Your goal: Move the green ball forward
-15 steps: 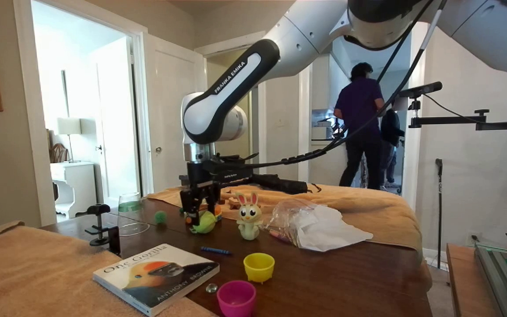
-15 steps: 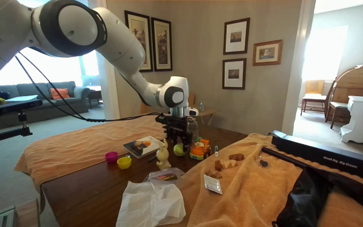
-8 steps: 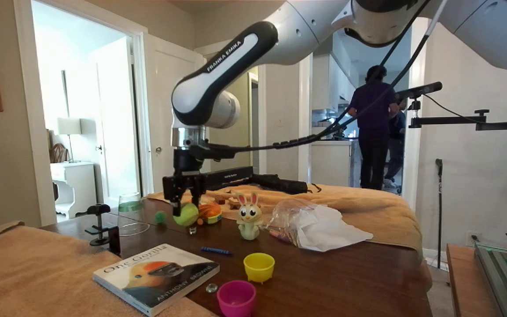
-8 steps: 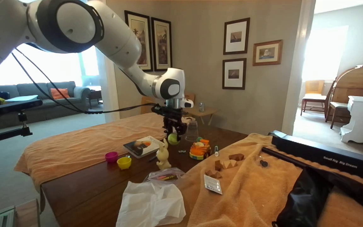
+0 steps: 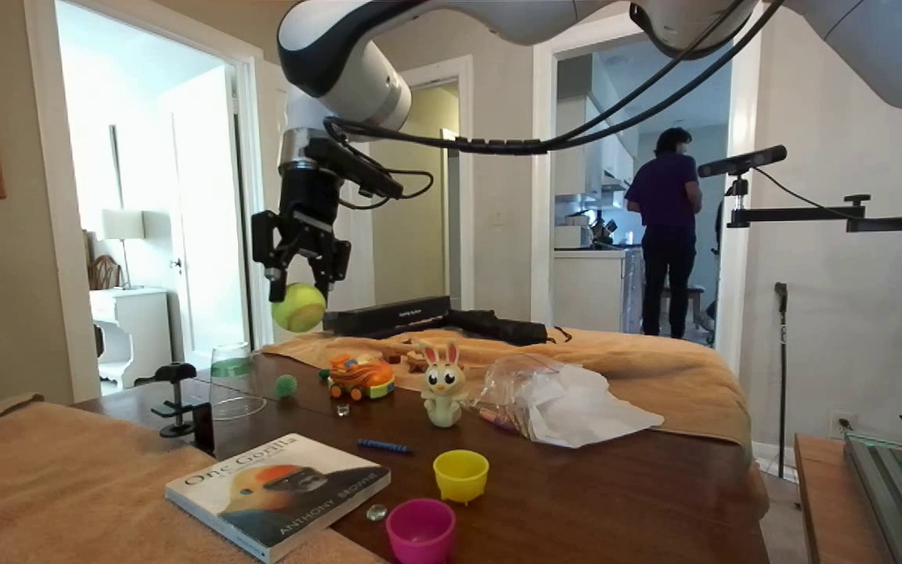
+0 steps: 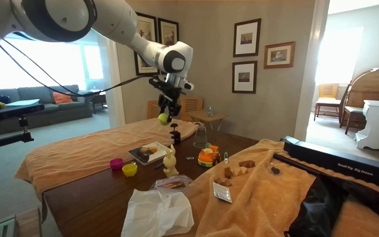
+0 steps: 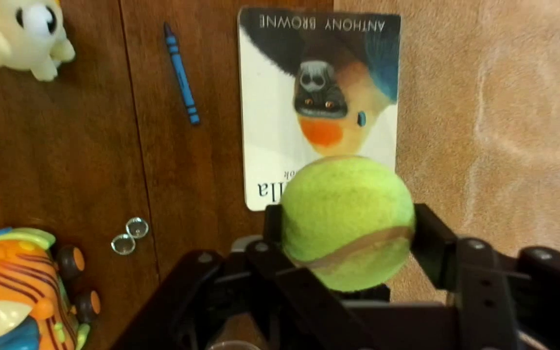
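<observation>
Between the tool's [image 7: 350, 232] jaws, green ball [image 7: 347, 216].

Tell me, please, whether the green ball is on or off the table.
Off: the gripper holds the green ball in the air above the table, as both exterior views show.

"What stands at the front of the wooden worktop [image 5: 600, 501]?"

"In an exterior view, a yellow cup [image 5: 461, 475] and a magenta cup [image 5: 421, 531], both upright, near a book [image 5: 279, 493] titled One Gorilla, which lies partly on an orange towel [image 5: 44, 478]."

"And behind them?"

"A blue crayon [image 5: 384, 446], a cream toy rabbit [image 5: 444, 392] standing upright, and an orange toy car [image 5: 362, 378]."

"Anyone there?"

"A purple-shirted person [image 5: 664, 227], standing in a doorway [image 5: 543, 235]."
</observation>
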`<state>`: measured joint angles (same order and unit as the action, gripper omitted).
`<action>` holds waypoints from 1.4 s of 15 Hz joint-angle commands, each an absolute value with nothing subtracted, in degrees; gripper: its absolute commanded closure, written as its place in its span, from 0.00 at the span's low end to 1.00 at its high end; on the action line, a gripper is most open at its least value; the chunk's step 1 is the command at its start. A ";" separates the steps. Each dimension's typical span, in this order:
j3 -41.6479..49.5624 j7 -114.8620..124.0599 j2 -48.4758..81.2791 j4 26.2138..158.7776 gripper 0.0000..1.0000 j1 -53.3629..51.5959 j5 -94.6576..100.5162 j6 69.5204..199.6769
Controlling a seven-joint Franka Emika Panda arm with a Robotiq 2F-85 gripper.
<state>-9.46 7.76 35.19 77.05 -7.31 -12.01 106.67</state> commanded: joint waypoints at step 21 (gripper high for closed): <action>-7.26 7.56 48.01 65.81 0.59 -9.20 -11.40 69.47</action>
<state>-7.79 8.86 45.28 70.91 -8.17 -12.52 74.58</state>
